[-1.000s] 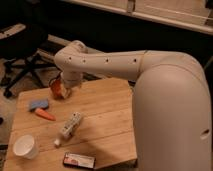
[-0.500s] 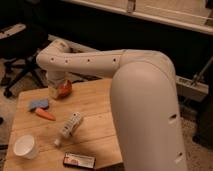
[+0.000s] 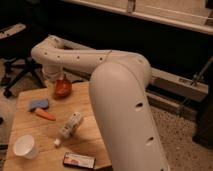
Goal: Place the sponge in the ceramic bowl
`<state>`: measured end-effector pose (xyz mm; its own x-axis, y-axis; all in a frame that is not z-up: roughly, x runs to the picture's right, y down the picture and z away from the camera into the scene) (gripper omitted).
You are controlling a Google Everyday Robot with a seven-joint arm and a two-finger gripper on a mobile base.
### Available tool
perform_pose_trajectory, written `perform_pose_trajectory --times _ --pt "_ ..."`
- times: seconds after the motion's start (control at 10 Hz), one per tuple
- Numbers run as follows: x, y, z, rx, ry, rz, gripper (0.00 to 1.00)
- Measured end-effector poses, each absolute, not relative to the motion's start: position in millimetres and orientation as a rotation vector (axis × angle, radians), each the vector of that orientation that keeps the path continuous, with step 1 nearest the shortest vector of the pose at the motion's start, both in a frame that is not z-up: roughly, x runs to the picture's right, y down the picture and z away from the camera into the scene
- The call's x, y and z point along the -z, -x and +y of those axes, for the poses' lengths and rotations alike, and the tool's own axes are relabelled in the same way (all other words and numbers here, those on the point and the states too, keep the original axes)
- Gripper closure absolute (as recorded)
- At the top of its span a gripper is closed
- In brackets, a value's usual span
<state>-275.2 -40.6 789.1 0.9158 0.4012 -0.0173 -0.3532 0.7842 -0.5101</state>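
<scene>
Camera view is filled mostly by my big white jointed arm point(image 3: 117, 95), which reaches across the pale wooden table point(image 3: 22, 122). My pincer point(image 3: 60, 79) hangs at the far end of the arm, just over the small round glossy orange-red ceramic bowl point(image 3: 62, 90). I cannot tell whether the pincer is released or clenched, or whether it touches the bowl.

Nearer the camera than the pincer lies a white plastic bottle point(image 3: 70, 125) on its side. Further forward stands a white paper cup point(image 3: 25, 146), and a flat dark packet with a red label point(image 3: 79, 160) lies at the near edge.

The flat blue-grey rectangular sponge point(image 3: 38, 104) lies on the table, outside the bowl. In the picture it is near the pincer, below it and to its left, with an orange carrot point(image 3: 45, 114) just beside it.

I judge the sponge light, soft and easily squashed, with little risk of harm. Since it lies flat, a hold from above across its narrow width at the middle looks best, and it would sag at the ends. The bowl looks hard, slick and breakable.

I count one of each thing: sponge, bowl, carrot, bottle, cup and packet.
</scene>
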Motion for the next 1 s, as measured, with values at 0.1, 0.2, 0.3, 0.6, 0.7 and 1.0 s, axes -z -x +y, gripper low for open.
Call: perform_pose_trajectory --times 0.1,0.2,0.3,0.6,0.7,1.0 --pt "-795.2 275.6 -43.5 -0.410 0.535 -0.077 0.35" --pt "-795.9 277.2 -44.0 -0.411 0.537 -0.076 0.35" --pt "-796.4 276.0 -44.3 -0.412 0.537 -0.074 0.35" --pt "-796.8 274.7 -44.7 -0.413 0.536 -0.073 0.35" --pt "-796.5 276.0 -44.3 -0.411 0.536 -0.073 0.35" --pt "-798.1 276.9 -48.6 -0.393 0.522 -0.081 0.35"
